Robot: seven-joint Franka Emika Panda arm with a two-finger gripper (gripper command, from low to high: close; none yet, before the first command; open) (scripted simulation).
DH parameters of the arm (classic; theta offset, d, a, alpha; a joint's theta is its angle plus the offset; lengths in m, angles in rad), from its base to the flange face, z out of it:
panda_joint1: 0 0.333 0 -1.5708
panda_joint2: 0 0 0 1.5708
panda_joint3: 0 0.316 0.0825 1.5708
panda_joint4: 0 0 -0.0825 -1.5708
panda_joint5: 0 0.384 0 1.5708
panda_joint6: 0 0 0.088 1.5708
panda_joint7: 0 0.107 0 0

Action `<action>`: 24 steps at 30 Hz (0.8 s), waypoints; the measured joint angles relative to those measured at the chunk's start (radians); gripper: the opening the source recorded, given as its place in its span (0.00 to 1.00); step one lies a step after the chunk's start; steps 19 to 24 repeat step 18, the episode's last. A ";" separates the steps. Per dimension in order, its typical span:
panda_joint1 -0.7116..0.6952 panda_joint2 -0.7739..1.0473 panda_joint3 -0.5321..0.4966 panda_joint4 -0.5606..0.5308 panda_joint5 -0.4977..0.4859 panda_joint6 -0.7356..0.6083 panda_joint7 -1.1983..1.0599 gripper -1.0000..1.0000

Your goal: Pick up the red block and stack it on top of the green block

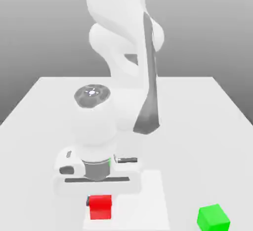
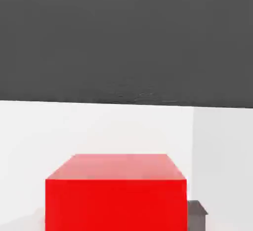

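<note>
"Any lettering on it?"

"On the arm (image 1: 116, 47) there's a dark round cap (image 1: 92, 95), left of centre in the exterior view, with small pale marks — too small for me to make out."

"And what's hidden or cut off?"

"The green block (image 1: 213, 218), at the lower right of the exterior view, is clipped by the frame's bottom edge. In the hand view a broad dark band (image 2: 123, 37) covers a good deal of the scene, and the red block (image 2: 116, 205) runs out of the frame. A small dark piece (image 2: 196, 216) is partly hidden behind it."

"Where's the red block in the exterior view?"

"Lower left, just below the gripper's (image 1: 100, 201) wide white body, and well apart from the green block. Behind it lies a bright white patch (image 1: 150, 200) on the paler table (image 1: 197, 126). I can't tell whether the block's underside touches anything."

"So is the tool spread, or pinching the block?"

"I can't tell. It's down at the block, with a bit of dark hardware right at the block's upper left edge in the exterior view — but whether it grips, or even touches, isn't clear."

"Anything else on the wrist?"

"A thin green strip (image 1: 109, 162), near a short dark rod (image 1: 127, 160)."
</note>
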 joint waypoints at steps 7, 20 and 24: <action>0.146 -0.066 0.085 0.094 -0.071 -0.160 0.160 0.00; 0.325 0.104 0.182 0.234 -0.133 -0.129 0.331 1.00; 0.325 0.104 0.182 0.234 -0.133 -0.129 0.331 1.00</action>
